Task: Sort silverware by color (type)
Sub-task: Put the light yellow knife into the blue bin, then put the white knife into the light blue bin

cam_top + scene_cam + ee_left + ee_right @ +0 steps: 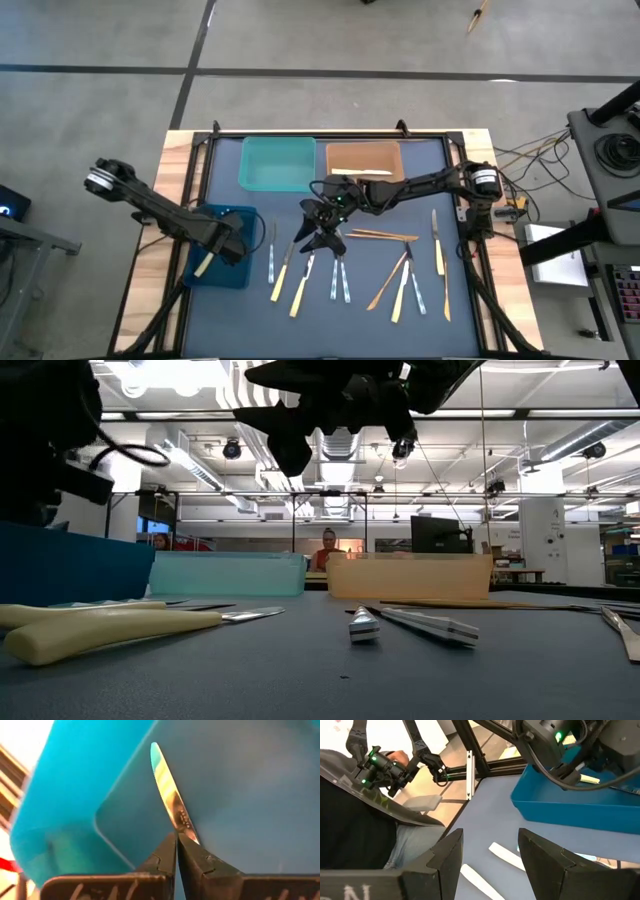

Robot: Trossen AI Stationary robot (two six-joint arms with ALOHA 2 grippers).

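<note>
From above, you see a dark mat (330, 320) framed by a wooden table. Your left gripper (228, 247) hangs over the dark blue bin (222, 285) at the mat's left edge, with a pale yellow handle (204, 265) poking out beside it; this looks like a drop-off for that colour. Your right gripper (322, 228) reaches across to the middle of the mat, above the scattered silverware (340, 275), probably choosing the next piece. Behind it stand a teal bin (277, 164) and a tan bin (364, 160), the tan one already holding a pale knife. More knives and forks lie to the right, near the mat's edge.

At table height, a pale yellow knife (120, 628) lies closest, with grey pieces (420, 624) mid-mat. The three bins line the back. Both arms show only as dark shapes overhead, clear of the cutlery. People sit far behind in the room.

Through the left wrist camera, the jaws are pressed together on a knife blade (167, 790), which points into the blue bin's floor (250, 795). Nothing blocks the release.

Through the right wrist camera, the two fingers (447, 855) stand wide apart with nothing between them, above pale handles (506, 856) on the mat. The blue bin and your left arm (560, 745) sit just beyond, so a careless reach that way risks a clash. A seated person shows at the table's edge.
</note>
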